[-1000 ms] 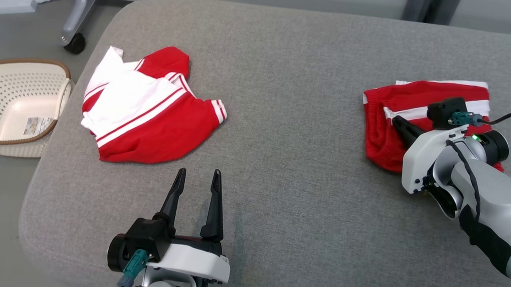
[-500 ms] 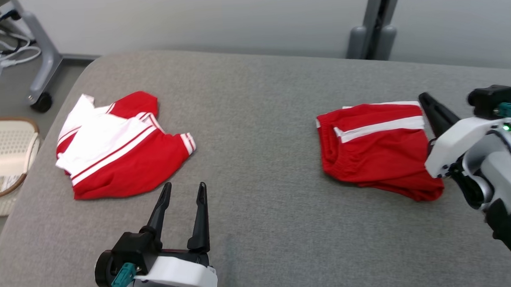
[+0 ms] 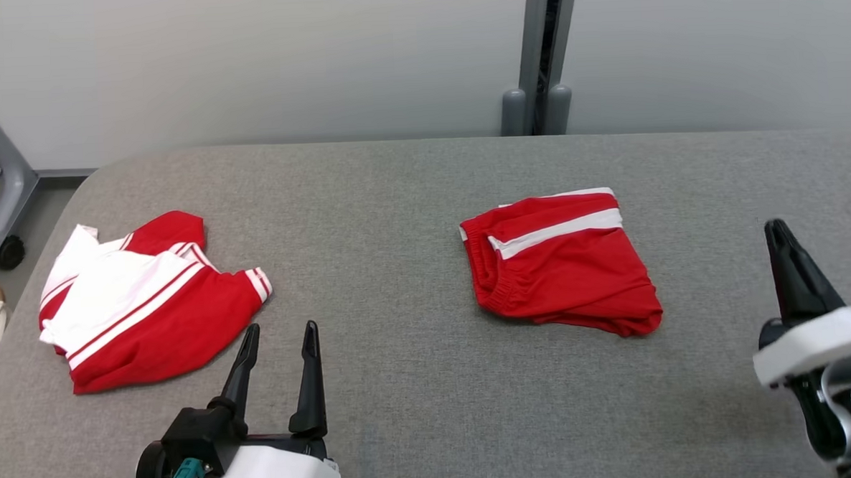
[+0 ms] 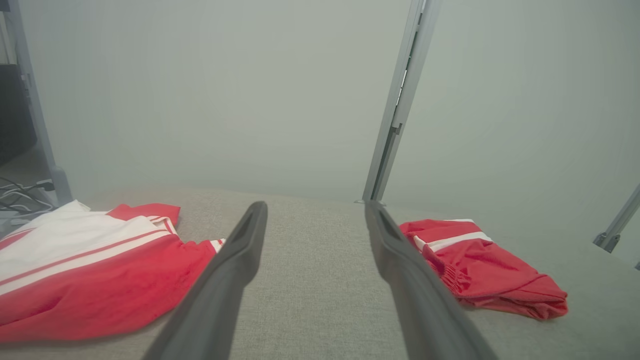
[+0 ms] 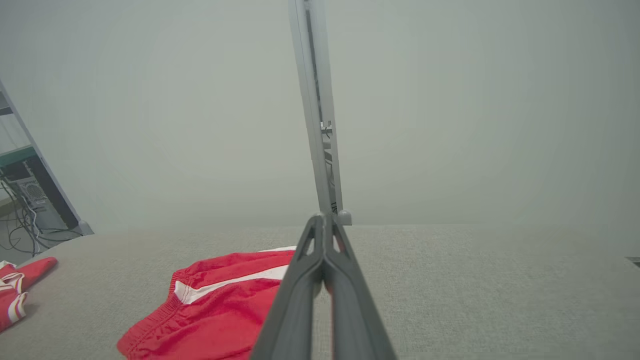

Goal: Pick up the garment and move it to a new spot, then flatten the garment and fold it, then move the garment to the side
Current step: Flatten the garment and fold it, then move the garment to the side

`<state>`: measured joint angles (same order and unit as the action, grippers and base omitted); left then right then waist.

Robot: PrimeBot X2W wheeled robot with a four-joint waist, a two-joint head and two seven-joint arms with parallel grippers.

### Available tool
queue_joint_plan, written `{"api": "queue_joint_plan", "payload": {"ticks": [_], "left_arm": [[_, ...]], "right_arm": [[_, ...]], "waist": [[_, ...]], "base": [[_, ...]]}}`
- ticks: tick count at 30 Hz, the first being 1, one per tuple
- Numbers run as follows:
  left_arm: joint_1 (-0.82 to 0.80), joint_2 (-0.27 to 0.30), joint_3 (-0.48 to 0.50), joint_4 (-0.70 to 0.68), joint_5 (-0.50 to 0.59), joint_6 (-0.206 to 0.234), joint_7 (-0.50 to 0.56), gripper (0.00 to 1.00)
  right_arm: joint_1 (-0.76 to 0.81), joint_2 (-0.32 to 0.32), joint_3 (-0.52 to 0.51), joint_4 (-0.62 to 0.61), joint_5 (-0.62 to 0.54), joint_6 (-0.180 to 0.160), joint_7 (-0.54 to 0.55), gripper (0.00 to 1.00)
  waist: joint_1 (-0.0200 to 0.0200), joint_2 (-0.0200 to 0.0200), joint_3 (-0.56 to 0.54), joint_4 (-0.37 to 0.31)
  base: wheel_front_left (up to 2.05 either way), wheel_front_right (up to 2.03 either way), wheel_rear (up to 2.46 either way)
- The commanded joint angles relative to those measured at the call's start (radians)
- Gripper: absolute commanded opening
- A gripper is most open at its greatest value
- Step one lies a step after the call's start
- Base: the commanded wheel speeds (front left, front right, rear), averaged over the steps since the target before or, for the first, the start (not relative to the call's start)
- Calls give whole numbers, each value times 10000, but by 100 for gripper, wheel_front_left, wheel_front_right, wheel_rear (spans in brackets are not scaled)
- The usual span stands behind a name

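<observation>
A rumpled red-and-white jersey (image 3: pixel 141 309) lies at 9 o'clock on the grey counter (image 3: pixel 395 190). At 7 o'clock the left claw (image 3: pixel 280 327) hovers with fingers spread, holding nothing. The folded red shorts (image 3: pixel 556 262) rest flat just past centre, toward 2 o'clock. At 4 o'clock the right claw (image 3: pixel 777 232), fingers pressed together and empty, stands apart from the shorts.

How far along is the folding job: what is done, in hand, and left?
Done: the red shorts with a white stripe lie folded on the grey padded table. In hand: nothing; the left gripper is open, the right gripper shut, both clear of cloth. Left: perhaps the rumpled red-and-white top.
</observation>
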<state>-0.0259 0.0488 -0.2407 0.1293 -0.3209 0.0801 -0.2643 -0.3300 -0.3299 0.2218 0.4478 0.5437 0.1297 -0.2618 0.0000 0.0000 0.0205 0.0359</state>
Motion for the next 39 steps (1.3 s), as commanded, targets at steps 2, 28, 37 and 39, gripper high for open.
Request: {"api": "queue_joint_plan", "payload": {"ticks": [2, 28, 37, 39], "left_arm": [[43, 40, 58, -4, 69, -77, 7, 100], [53, 39, -26, 341, 141, -266, 8, 100], [-325, 39, -271, 541, 428, -433, 8, 100], [-412, 42, -353, 591, 472, -451, 8, 100]], "right_arm": [[594, 258, -516, -357, -365, 20, -46, 0], [1904, 1235, -1318, -705, -953, 20, -47, 100], [38, -33, 727, 429, 2327, 20, 1530, 100], [-354, -437, 1183, 483, 3408, 20, 2259, 100]], "waist": [[0, 0, -48, -115], [0, 0, 126, -114], [0, 0, 845, 431], [0, 0, 1041, 601]], "base": [[0, 0, 0], [0, 0, 0], [0, 0, 0], [0, 0, 0]]}}
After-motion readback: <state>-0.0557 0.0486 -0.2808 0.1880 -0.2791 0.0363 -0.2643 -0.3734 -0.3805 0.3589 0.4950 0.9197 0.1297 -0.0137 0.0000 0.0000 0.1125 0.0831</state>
